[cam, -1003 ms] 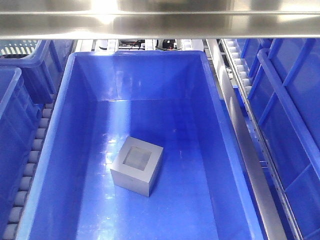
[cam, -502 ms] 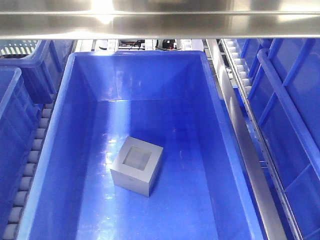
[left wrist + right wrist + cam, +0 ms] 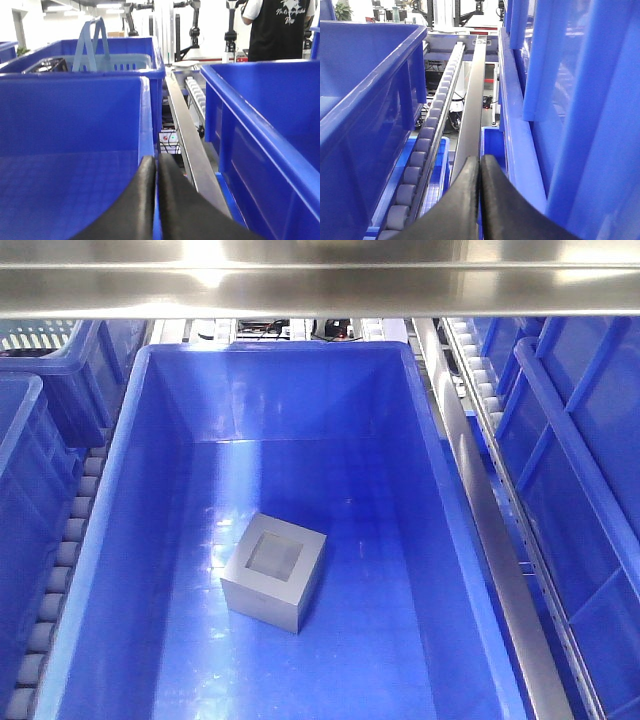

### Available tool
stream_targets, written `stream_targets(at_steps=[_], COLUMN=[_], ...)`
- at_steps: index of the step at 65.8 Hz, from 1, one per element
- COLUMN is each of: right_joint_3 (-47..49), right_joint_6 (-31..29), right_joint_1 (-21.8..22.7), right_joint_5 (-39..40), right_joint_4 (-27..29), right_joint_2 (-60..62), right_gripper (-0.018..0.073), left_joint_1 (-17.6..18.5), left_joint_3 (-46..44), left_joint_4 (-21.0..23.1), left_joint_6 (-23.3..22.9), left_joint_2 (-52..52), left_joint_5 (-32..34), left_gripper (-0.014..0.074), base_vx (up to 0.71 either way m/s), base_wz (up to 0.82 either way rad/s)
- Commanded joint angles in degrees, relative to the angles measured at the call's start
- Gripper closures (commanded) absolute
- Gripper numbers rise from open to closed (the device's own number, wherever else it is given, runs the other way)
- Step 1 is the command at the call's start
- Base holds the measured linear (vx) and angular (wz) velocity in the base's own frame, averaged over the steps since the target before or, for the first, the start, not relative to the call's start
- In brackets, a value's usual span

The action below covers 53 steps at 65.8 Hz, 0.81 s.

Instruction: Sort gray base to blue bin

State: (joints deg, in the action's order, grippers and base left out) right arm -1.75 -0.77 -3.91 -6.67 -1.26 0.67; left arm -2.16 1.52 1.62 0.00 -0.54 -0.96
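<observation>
Both claws, left claw (image 3: pixel 156 165) and right claw (image 3: pixel 480 162), stay clenched empty; gray base (image 3: pixel 275 571) unmoved in blue bin (image 3: pixel 130 455).

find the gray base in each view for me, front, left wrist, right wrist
Front: the gray base sits on the floor of the blue bin, below centre, recess up.
Left wrist: not in it; the bin wall fills the right.
Right wrist: not in it; the bin wall fills the left.
Shared landmark: the blue bin.
</observation>
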Motion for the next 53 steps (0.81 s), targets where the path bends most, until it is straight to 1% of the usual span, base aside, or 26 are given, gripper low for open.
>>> stream_targets(at_steps=[1,6,15,53], right_joint_3=[-0.79,-0.79,-0.79,-0.79], right_joint_6=[-0.31,-0.31,-0.31,-0.31], right_joint_1=[0.29,0.29,0.29,0.29], right_joint_5=[4.46,4.46,4.46,4.46], right_joint_4=[-0.64,-0.64,-0.64,-0.64], right_joint_2=[0.66,0.66,0.66,0.66], right_gripper=[0.0568,0.0568,0.0568,0.0568], left_joint_1=[0.12,0.12,0.12,0.12], left_joint_3=[1.71,1.71,1.71,1.60], left_joint_4=[0.40,0.34,0.10,0.15], left_joint_6=[-0.71,-1.38,-4.76,-4.77], left_joint_2=[-1.14,-1.14,-1.14,-0.97], left_joint_5=[3.65,3.65,3.65,3.58], left_gripper=[0.0602,0.0602,0.0602,0.0602], base_vx=[0.00,0.00,0.00,0.00], base_wz=[0.00,0.00,0.00,0.00])
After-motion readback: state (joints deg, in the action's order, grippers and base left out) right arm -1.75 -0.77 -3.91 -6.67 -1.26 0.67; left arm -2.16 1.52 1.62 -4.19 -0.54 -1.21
